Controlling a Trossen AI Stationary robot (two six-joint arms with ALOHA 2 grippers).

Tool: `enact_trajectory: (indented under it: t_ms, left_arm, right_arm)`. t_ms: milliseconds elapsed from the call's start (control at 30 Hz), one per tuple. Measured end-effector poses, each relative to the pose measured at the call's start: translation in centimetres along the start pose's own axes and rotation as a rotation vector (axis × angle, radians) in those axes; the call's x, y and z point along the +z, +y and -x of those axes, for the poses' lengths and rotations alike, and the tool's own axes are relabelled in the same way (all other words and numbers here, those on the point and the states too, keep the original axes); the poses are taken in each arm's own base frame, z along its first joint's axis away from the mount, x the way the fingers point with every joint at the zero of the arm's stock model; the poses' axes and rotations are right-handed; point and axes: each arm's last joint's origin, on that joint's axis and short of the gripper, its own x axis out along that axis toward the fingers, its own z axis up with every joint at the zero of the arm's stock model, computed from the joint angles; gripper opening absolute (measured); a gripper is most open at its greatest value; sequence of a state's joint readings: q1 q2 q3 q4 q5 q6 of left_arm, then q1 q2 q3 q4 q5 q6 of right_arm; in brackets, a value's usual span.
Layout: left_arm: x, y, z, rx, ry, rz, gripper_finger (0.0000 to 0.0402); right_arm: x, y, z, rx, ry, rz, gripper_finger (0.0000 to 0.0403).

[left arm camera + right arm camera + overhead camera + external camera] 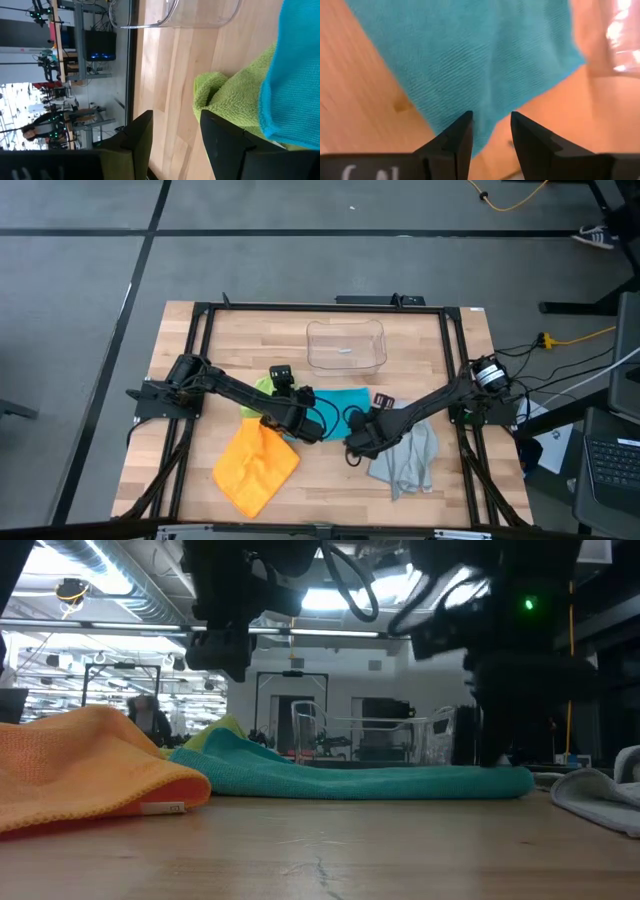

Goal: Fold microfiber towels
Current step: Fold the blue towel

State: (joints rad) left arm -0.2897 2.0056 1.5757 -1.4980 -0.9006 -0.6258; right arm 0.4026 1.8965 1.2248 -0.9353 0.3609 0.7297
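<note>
Left gripper by lime towel, right over teal towel (345,402), both with fingers parted, holding nothing; left gripper (172,145), right gripper (491,131); pinch separate corners, lift evenly.

orange towel (256,466) | teal towel (340,406) | lime towel (232,100) | grey-blue towel (408,458)

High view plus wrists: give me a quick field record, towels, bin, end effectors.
teal towel: mid-table, lying partly over the lime green towel
orange towel: front left, crumpled
grey-blue towel: front right, crumpled
clear bin: behind the towels, looks empty
left end effector: open, holding nothing, by the lime green towel
right end effector: open, holding nothing, over the teal towel's edge
folded so far: none visibly
</note>
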Motion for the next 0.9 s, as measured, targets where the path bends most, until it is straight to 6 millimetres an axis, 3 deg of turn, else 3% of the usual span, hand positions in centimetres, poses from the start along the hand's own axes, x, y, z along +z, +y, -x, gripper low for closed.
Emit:
enact_trajectory:
  t_ms: [167, 300, 567, 900]
  left_arm:
    - [0.1, -0.1, 0.0, -0.003, -0.005, 0.007, 0.0157]
    - [0.1, -0.1, 0.0, -0.003, -0.005, 0.007, 0.0157]
    - [0.1, -0.1, 0.0, -0.006, -0.009, 0.012, 0.0157]
    - [0.1, -0.1, 0.0, -0.006, -0.009, 0.006, 0.0157]
  right_arm:
    - [0.0, 1.1, -0.9, 0.189, -0.001, -0.037, 0.0135]
    - [0.5, 2.7, -0.5, 0.356, -0.070, -0.008, 0.0136]
    - [0.9, 5.5, 1.3, 0.695, -0.209, 0.274, 0.0136]
    - [-0.1, 6.0, 1.7, 0.693, -0.157, 0.337, 0.0135]
